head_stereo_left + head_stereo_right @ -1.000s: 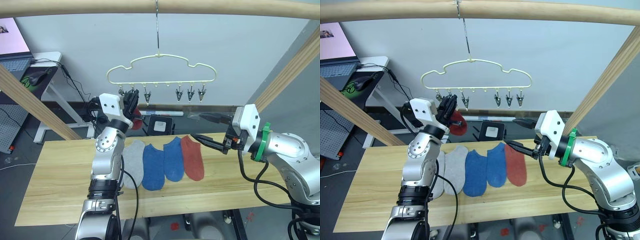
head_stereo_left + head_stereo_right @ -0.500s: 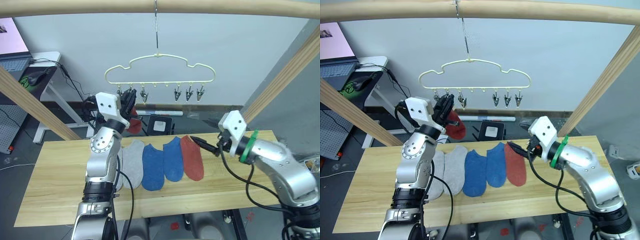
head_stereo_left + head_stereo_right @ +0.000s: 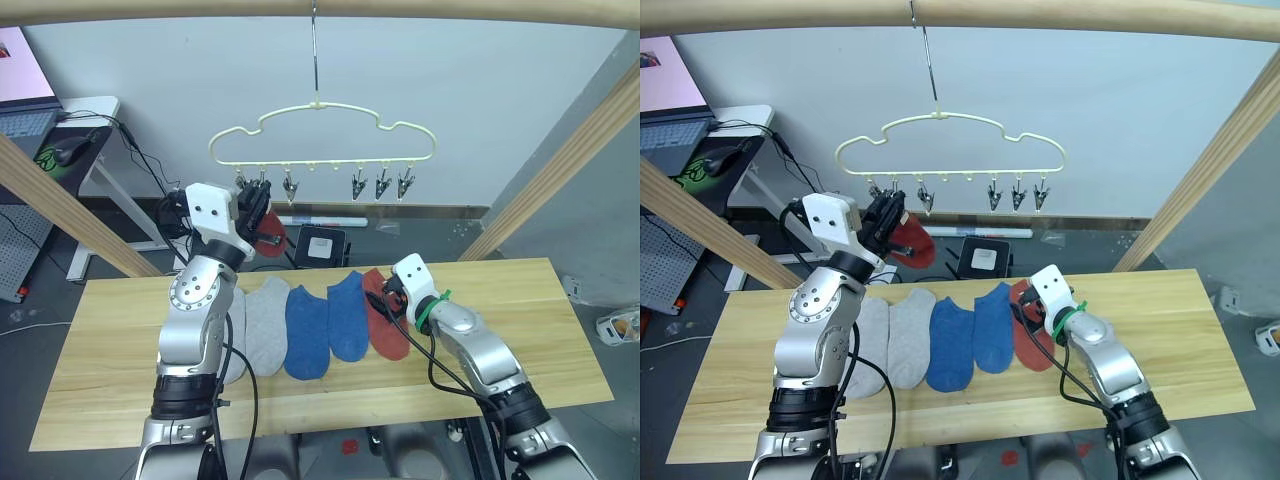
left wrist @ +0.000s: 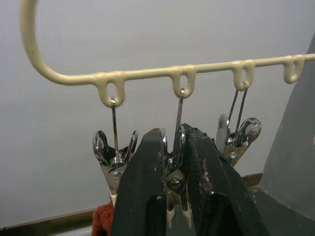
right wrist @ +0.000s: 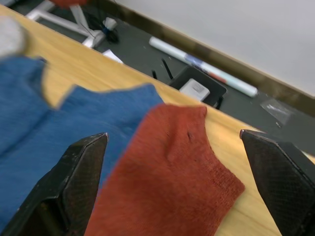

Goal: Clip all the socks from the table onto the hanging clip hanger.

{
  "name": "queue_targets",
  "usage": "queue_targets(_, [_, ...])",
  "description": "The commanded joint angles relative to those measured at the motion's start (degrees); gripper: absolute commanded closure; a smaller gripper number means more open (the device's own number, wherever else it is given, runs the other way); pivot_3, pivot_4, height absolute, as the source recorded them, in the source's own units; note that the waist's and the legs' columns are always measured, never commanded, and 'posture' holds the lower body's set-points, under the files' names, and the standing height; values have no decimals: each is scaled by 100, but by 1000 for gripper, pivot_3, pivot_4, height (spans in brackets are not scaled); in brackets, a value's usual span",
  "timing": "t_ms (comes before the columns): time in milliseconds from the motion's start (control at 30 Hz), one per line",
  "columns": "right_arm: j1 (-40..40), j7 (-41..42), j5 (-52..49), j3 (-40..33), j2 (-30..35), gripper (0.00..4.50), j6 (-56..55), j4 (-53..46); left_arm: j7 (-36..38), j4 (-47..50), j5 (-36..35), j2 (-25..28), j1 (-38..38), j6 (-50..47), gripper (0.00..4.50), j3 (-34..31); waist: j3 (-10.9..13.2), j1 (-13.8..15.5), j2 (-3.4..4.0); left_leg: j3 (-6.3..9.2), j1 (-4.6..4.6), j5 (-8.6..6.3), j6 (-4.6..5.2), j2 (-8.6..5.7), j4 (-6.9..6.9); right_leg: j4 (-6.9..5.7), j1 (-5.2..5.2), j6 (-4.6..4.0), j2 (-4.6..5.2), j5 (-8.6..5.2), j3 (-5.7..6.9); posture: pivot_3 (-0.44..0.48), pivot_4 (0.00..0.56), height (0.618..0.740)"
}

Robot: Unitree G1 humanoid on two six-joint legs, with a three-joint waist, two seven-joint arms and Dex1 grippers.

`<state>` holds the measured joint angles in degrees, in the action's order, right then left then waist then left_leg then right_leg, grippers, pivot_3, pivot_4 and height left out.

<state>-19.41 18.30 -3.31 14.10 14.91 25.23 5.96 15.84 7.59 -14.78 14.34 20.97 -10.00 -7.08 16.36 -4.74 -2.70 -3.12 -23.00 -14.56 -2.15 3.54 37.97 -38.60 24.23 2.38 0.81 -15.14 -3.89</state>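
Five short knit ankle socks are lying side by side in the middle of the pale wood-plank counter [image 3: 110, 390]: two light grey socks [image 3: 266, 325] at centre-left, two blue socks [image 3: 306, 332] in the centre, and one rust red sock on the counter [image 3: 382, 318] at centre-right. Each one's long axis is running from the near edge toward the far edge, with the cuff ends pointing away toward the wall. A second rust red sock [image 3: 270, 232] is hanging in the upper-left part of the frame, under the thin cream wire clip hanger [image 3: 322, 140] with its cloud-like outline, which is dangling by its long hook from the round wooden beam [image 3: 320, 10] at the top.

The left gripper [image 4: 173, 169] is reaching up to the hanger's leftmost silvery clips [image 4: 117, 156], its jaws pressing together on one clip. The right gripper [image 5: 179, 182] is hovering low over the cuff end of the red sock on the counter, jaws spread wide on either side of it.

The hanger is hanging freely, so any sideways pull from the left gripper could be setting it swinging and shaking the hung sock loose. The right jaws, closing where the red sock is touching its blue neighbour, might be catching both socks or only a thin fold that slips out.
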Motion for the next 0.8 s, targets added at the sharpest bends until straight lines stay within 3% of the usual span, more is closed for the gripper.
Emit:
queue_targets(33, [-182, -117, 92, -249, -92, 0, -493, 490, 21, 343, -49, 45, -53, -56, 4253, -29, 14, 3, -1, 0, 0, 0, 0, 0, 0, 0, 0, 0, 0, 0, 0, -80, 327, 740])
queue_targets(267, [-448, -108, 50, -545, -390, 0, -841, 1544, 27, 425, -50, 57, -115, -135, 4253, -25, 71, -1, 7, -2, 1, 0, -1, 4, -6, 3, 1, 0, -1, 0, -2, -74, 328, 740])
queue_targets(467, [-449, -71, 168, -511, -431, 1820, -774, 1654, 28, 441, -42, 52, -134, -161, 4253, -20, 74, 0, 10, -2, 1, -1, -1, 4, -6, 3, 1, 0, 0, 0, -2, -74, 330, 740])
queue_targets(700, [-256, 3, 383, -431, -342, 4428, -896, 1285, 51, 486, -73, 57, -169, -193, 4253, -42, 74, 1, 10, -2, 1, -1, -2, 4, -8, 4, 1, 1, 1, 0, -2, -75, 327, 740])
queue_targets(800, [-112, 312, 396, -293, -181, 4500, -911, 683, 127, 631, -225, 98, -225, -332, 4253, -99, 81, 3, 17, -2, 0, -2, -3, 5, -11, 9, 1, 1, 1, -1, -2, -72, 326, 740])
